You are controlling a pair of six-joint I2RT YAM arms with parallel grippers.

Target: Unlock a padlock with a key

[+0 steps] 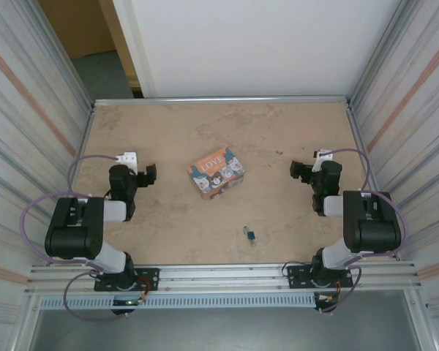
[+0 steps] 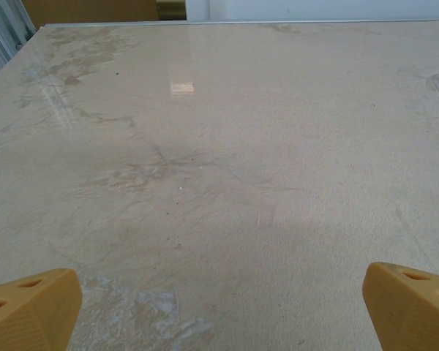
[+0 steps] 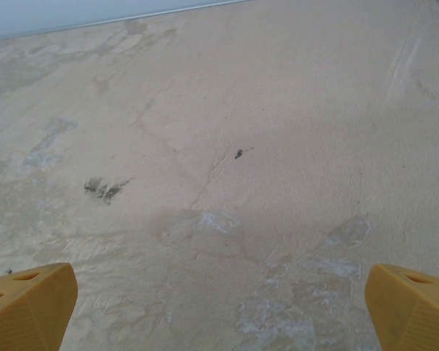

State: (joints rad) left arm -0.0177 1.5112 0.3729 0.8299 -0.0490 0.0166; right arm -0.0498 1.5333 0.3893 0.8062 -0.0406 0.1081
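Observation:
The padlock (image 1: 248, 234), a tiny dark blue-green lock, lies on the table near the front edge, slightly right of centre. A pale grey speck touching its lower right side looks like the key (image 1: 253, 240). My left gripper (image 1: 149, 174) hovers at the left side of the table, far from the lock, and is open. Its yellow fingertips (image 2: 31, 307) stand wide apart over bare tabletop, with nothing between them at the left gripper's (image 2: 219, 314) midpoint. My right gripper (image 1: 301, 170) sits at the right side, also open; the right gripper (image 3: 219, 311) frames only stained tabletop.
An orange "LOVE" box (image 1: 216, 172) with cat pictures stands mid-table between the two grippers, behind the padlock. Corrugated metal walls (image 1: 29, 117) close in both sides, and a white wall is at the back. An aluminium rail (image 1: 219, 274) runs along the front edge.

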